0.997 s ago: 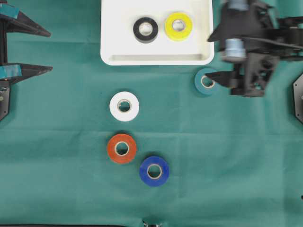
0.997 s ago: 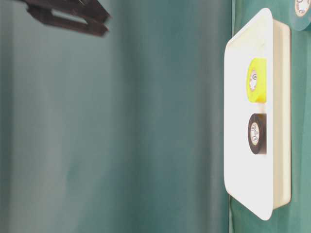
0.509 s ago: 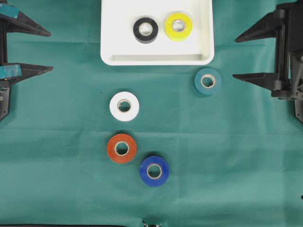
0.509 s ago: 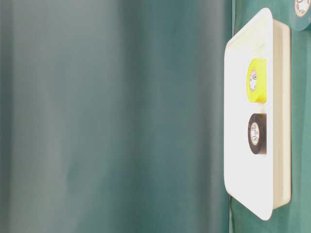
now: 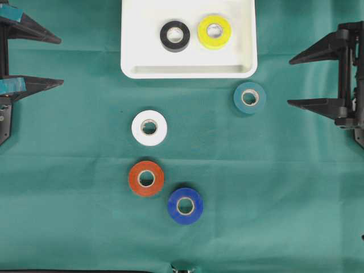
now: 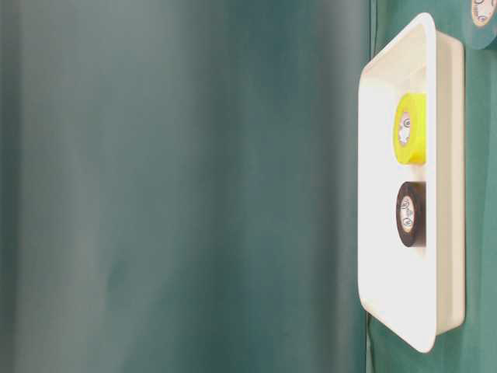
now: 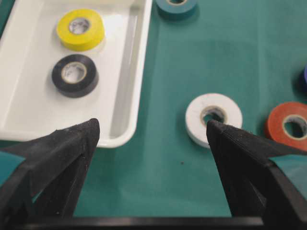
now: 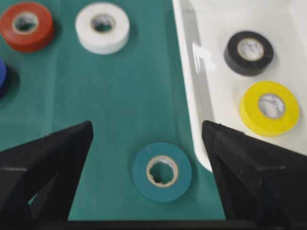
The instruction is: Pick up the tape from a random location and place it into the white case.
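Blue roll: the blue tape (image 5: pixel 185 206) lies nearest the bottom edge of the overhead view, flat on the green surface (image 5: pixel 273 199).
Orange roll: the orange tape (image 5: pixel 146 178) sits just beside the blue one, up and to its left.
White roll: the white tape (image 5: pixel 149 127) lies above the orange one, apart from it, between the orange roll and the case.
Teal roll: the teal tape (image 5: pixel 249 98) rests just below the case's lower right corner, outside the rim.
Case: the white case (image 5: pixel 187 70) stands at the far edge, holding the black tape (image 5: pixel 175 36) and the yellow tape (image 5: pixel 214 31) side by side, both flat.
Progress: by my judgement two rolls are in and four are left on the cloth; no roll is being carried now.
Left gripper: the left gripper (image 5: pixel 42 61) hangs at the left edge, fingers spread wide, holding and touching nothing.
Right gripper: the right gripper (image 5: pixel 304 79) hangs at the right edge, fingers spread wide and empty; the teal roll lies near them, untouched.
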Controlling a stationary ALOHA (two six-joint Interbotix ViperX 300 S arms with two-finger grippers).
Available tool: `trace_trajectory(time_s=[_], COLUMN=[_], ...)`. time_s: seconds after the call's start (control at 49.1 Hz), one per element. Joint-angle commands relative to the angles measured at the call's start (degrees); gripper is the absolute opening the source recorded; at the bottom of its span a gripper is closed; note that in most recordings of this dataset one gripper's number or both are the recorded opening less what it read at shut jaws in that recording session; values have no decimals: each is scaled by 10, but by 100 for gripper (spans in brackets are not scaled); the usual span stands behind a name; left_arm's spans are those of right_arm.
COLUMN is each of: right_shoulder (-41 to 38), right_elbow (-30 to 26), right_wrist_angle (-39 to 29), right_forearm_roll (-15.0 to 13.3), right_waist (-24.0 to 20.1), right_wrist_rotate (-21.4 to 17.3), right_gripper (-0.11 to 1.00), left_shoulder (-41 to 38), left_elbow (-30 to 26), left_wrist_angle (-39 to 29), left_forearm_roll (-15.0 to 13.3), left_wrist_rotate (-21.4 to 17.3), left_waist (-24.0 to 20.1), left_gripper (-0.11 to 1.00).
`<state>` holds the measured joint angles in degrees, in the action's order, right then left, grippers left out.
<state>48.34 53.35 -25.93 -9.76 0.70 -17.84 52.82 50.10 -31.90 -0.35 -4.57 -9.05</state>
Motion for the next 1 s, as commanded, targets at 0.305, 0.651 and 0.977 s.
trace_trajectory(time_s=[0.305,0.651,0.977], right_shoulder=[-3,-3,-3], right_elbow=[0,0,0], right_wrist_angle=[24,24,26], right_forearm_roll=[-2,-2,-3], right_waist=[-1,-1,-1], right_wrist_rotate=[-4,-4,-4], right_gripper=[89,89,89], left_shoulder=[-3,-1,-1], left_elbow=[-7,-7,-6], left_wrist_angle=[5,5,40], left_forearm_roll=[-1,-8,-10], left_wrist_rotate=[0,1,16], left_waist=[-2,4,111], left_gripper=[98,98,98])
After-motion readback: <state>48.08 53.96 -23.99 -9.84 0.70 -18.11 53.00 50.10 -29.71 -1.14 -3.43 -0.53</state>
